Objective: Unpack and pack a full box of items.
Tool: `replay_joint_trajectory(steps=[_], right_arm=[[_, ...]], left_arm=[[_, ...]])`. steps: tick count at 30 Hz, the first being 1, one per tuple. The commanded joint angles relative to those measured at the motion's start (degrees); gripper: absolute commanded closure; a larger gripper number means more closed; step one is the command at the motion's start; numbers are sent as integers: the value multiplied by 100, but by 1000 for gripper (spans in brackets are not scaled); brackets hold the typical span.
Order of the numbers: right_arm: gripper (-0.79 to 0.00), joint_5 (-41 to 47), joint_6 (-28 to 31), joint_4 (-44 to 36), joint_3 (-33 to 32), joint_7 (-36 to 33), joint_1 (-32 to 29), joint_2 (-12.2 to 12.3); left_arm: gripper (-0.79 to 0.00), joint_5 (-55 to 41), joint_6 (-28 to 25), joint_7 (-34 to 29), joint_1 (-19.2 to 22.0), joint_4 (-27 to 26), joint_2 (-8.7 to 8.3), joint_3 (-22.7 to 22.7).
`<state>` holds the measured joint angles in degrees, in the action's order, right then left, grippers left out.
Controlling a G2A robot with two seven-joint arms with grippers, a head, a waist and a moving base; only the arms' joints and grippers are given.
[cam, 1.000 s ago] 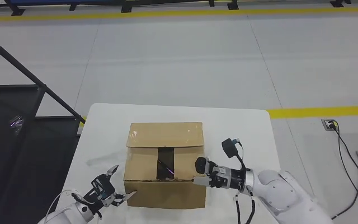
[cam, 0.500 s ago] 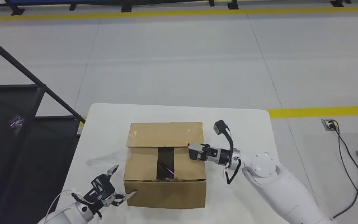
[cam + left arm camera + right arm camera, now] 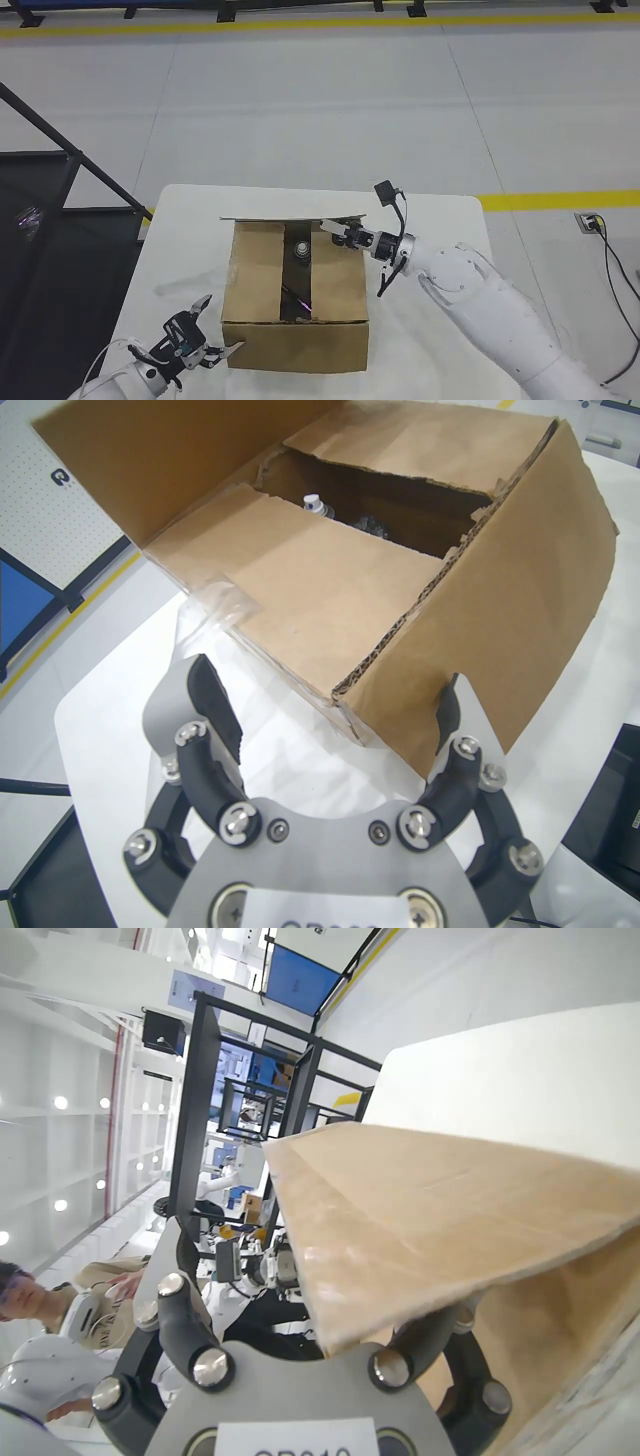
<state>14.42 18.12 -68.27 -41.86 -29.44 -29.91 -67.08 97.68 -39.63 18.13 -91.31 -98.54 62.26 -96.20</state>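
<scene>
A brown cardboard box (image 3: 295, 345) stands in the middle of the white table (image 3: 430, 215). Its far flap (image 3: 290, 219) is raised nearly upright. My right gripper (image 3: 335, 237) is open at that flap's right end, with the flap's (image 3: 450, 1208) edge lying between the spread fingers (image 3: 175, 1248). My left gripper (image 3: 330, 710) is open and empty just off the box's near left corner (image 3: 350, 695), low over the table. Two inner flaps (image 3: 320, 600) leave a gap down the middle, where a white-capped bottle (image 3: 312, 502) and a dark item (image 3: 295, 295) show.
Bare table lies to the left (image 3: 180, 250) and right of the box. A black frame (image 3: 60, 160) stands off the table's left side. A strip of clear tape (image 3: 225, 597) hangs from the box's left edge.
My right gripper moved from the box's near right side to its far right and swung the far flap up from flat. More of the inside shows. The left arm kept still.
</scene>
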Motion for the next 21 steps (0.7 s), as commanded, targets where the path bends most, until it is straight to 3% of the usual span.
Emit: replay_joint_trajectory(steps=[1,5,18,21], right_arm=[[-785,-211,-41,127,82,174,165,-79],[-785,-600,-88,434,271,317,441,-231],[-785,-600,-88,434,271,317,441,-231],[-785,-66,5,311,162,445,269,-285]], left_arm=[[-785,0,0,0,0,0,0,0],[-785,0,0,0,0,0,0,0],[-785,0,0,0,0,0,0,0],[-785,0,0,0,0,0,0,0]])
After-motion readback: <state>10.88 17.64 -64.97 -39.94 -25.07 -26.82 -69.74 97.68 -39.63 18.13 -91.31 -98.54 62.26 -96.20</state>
